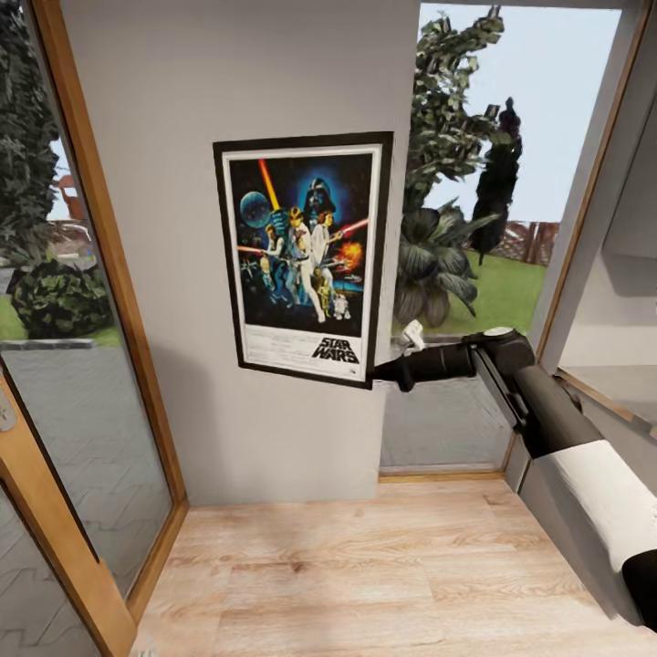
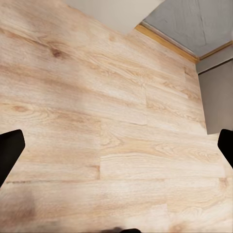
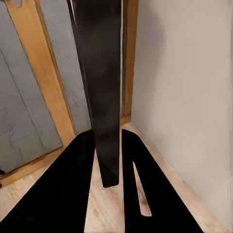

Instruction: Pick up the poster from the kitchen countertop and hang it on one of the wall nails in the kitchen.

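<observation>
The poster (image 1: 304, 257) (black-framed, slightly tilted) is held by the right gripper in front of the grey wall (image 1: 182, 109).

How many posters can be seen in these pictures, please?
1. The poster is in front of the grey wall between the two windows, its lower right edge at the right gripper. The right wrist view shows its dark edge between the fingers.

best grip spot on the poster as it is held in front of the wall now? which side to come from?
Lower right frame edge, from the right. The poster is held in front of the grey wall, and its thin black frame edge offers a pinch. The right hand already straddles that edge, a finger on each face; the left hand points at the floor.
</observation>
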